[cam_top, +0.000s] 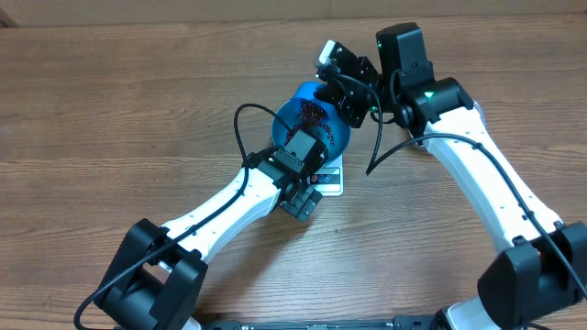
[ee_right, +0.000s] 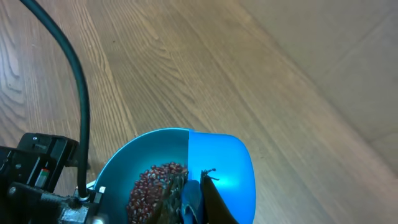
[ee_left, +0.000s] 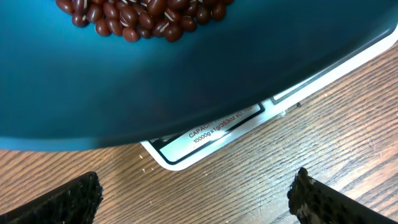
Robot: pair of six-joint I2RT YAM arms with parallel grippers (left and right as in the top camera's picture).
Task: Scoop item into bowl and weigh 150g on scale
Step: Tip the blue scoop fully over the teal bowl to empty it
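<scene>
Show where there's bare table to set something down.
Bare wood: left of the round blue bowl, and on the near side of the white square scale. Crowded: around the bowl, with the left gripper and the right gripper's blue scoop.

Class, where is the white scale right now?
Overhead view: the scale sits near the table's middle, directly under the blue bowl of beans.

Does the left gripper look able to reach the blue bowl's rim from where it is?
Probably yes: the left gripper is open, the bowl sits just ahead of it, and nothing lies between.
</scene>
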